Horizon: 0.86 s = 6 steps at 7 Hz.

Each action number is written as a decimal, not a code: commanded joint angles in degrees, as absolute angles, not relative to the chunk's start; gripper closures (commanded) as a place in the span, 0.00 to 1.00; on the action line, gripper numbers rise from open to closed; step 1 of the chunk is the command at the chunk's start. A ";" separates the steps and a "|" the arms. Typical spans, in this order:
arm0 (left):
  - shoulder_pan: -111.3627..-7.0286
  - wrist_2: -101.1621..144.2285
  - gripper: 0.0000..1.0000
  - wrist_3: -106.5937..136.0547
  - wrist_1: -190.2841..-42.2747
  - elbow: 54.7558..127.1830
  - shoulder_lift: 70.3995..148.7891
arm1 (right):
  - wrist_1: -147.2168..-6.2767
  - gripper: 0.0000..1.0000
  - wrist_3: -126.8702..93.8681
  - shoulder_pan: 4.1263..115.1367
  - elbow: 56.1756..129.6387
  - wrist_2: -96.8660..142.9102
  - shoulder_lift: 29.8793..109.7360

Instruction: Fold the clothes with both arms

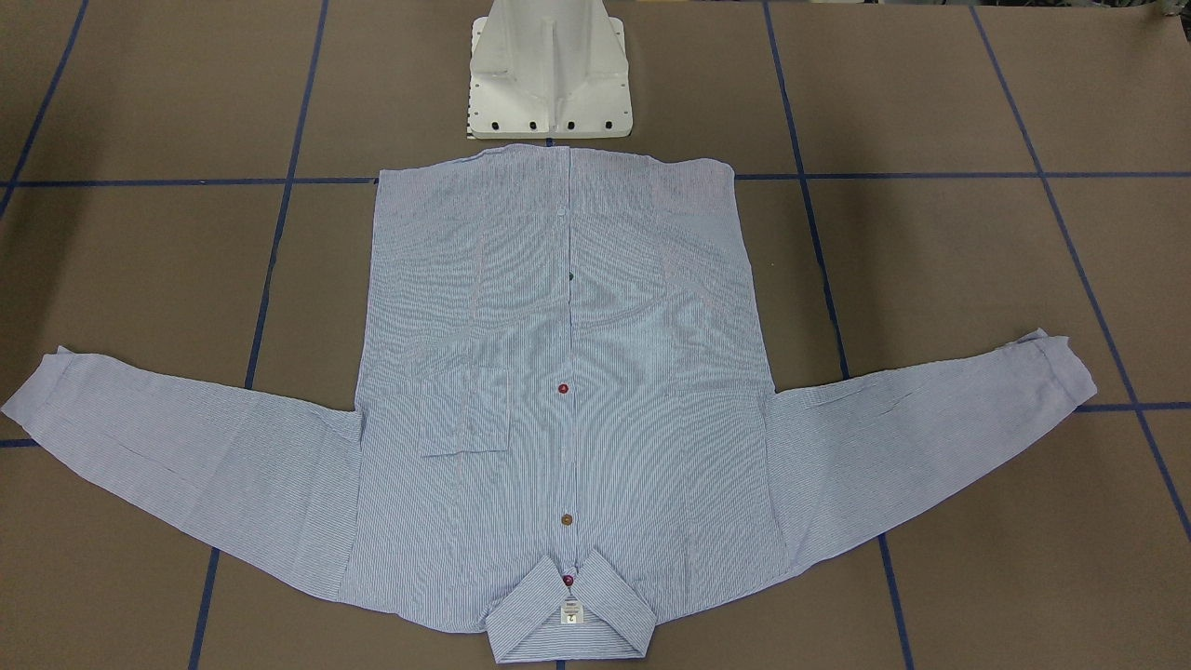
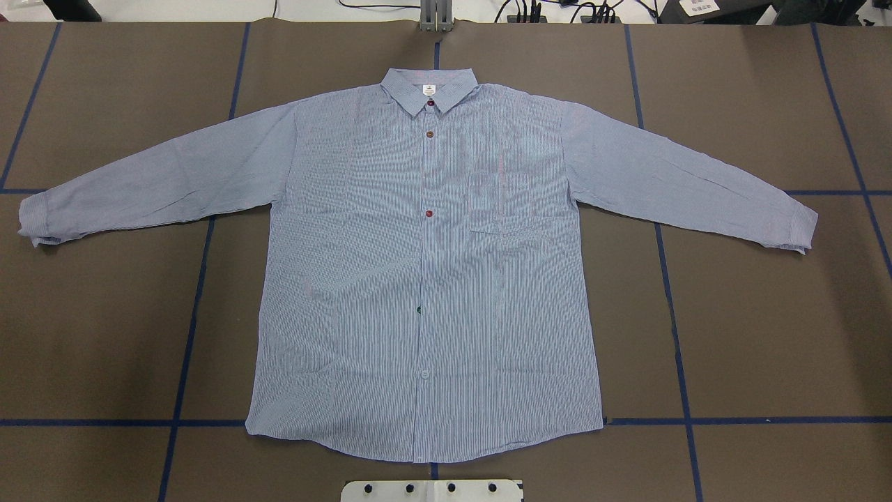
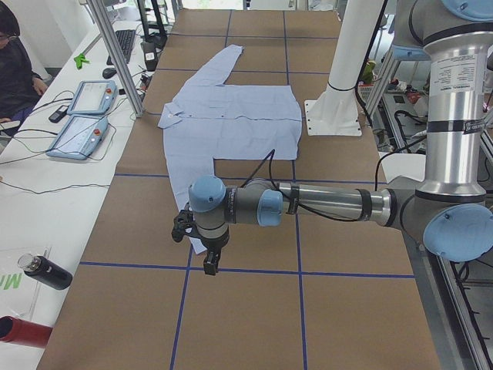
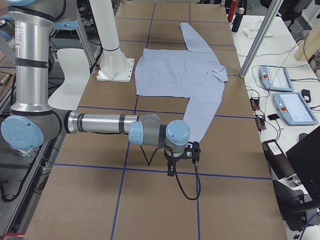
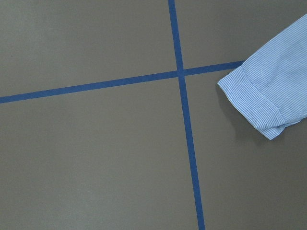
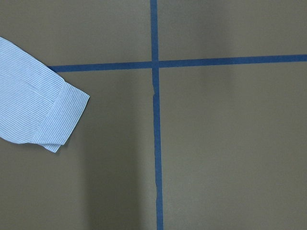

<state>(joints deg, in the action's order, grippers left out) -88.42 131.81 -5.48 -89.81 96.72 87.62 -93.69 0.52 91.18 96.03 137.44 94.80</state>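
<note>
The clothes are one light blue striped shirt point(image 2: 425, 279), lying flat and front up with both sleeves spread wide; its collar point(image 1: 568, 619) points away from the robot. Neither arm shows in the overhead or front-facing views. In the exterior left view the left arm point(image 3: 331, 204) holds its gripper point(image 3: 209, 266) above the table just past the left cuff point(image 5: 268, 100). The right arm point(image 4: 100, 122) hangs its gripper point(image 4: 170, 172) beyond the right cuff point(image 6: 33, 105). I cannot tell whether either gripper is open or shut. Neither touches the shirt.
The white pedestal base point(image 1: 549, 74) stands just behind the shirt's hem. Blue tape lines point(image 5: 184, 120) cross the brown table. On a side bench lie teach pendants point(image 3: 81, 127) and bottles point(image 3: 46, 274), and a person point(image 3: 15, 69) sits there.
</note>
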 commanded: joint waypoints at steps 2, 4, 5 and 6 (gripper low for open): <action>-88.33 131.84 0.00 -5.10 -92.02 95.98 93.84 | -87.59 0.00 0.44 90.62 96.07 139.30 93.96; -87.89 131.92 0.00 -5.10 -94.20 96.33 95.45 | -81.60 0.00 -3.60 89.31 89.97 147.90 91.14; -87.89 131.84 0.00 -5.10 -94.83 95.89 95.54 | -74.25 0.00 -6.21 87.90 87.74 148.18 91.66; -87.80 131.84 0.00 -5.01 -96.92 95.71 96.41 | -73.05 0.00 -11.81 84.24 87.37 145.66 90.54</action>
